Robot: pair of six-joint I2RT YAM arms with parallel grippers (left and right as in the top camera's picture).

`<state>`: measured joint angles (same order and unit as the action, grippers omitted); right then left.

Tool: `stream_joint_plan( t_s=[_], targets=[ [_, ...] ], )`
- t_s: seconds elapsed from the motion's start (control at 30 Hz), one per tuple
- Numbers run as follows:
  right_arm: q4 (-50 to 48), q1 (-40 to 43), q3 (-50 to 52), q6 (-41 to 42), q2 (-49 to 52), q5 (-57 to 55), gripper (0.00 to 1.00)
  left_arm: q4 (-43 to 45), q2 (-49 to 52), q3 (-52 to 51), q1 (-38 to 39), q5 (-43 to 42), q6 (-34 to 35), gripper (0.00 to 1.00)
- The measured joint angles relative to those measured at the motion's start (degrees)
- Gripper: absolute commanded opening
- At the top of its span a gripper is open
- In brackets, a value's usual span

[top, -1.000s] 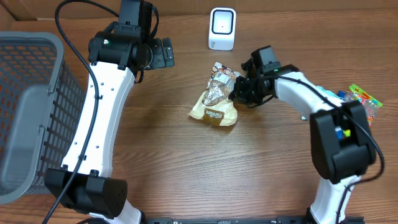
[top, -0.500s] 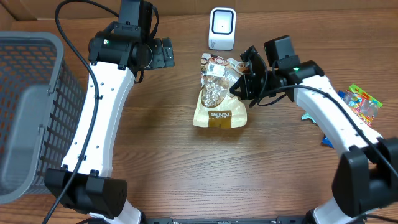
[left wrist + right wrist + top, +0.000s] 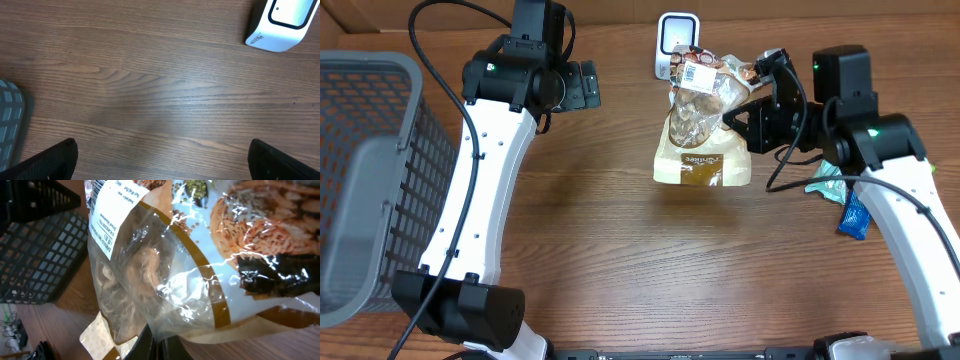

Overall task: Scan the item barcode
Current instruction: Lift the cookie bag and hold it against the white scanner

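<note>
Jaws of right gripper (image 3: 746, 108) tight on bag (image 3: 702, 150)

No text is fully legible. The barcode label (image 3: 112, 217) on the snack bag (image 3: 703, 120) carries print too small to read. White wording on its brown band (image 3: 702, 165) is blurred. Dark lettering on the scanner (image 3: 280, 22) side is unreadable.

Soft, even light from above covers the bench (image 3: 600, 250); shadows are faint and soft-edged. Just above the right tool (image 3: 152, 347), white glare streaks the clear film of the bag (image 3: 165, 270). The left tool (image 3: 165, 160) shows dark, blurred tips at its view's lower corners.
</note>
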<state>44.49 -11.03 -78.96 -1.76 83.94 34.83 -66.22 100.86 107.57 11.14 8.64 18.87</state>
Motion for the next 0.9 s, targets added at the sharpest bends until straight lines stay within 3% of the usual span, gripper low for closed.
stream_joint_plan(
  t_s=[0.4,0.67,0.9],
  targets=[
    [-1.8,-1.2,0.0,1.4,-0.6,-8.6,0.04,0.0,0.0,0.0,0.0,0.0,0.0,1.0],
    [-9.3,-10.1,0.0,7.1,0.1,-29.2,0.04,0.0,0.0,0.0,0.0,0.0,0.0,1.0],
    [-21.0,-16.4,0.0,7.0,7.5,-50.9,0.04,0.0,0.0,0.0,0.0,0.0,0.0,1.0]
  ],
)
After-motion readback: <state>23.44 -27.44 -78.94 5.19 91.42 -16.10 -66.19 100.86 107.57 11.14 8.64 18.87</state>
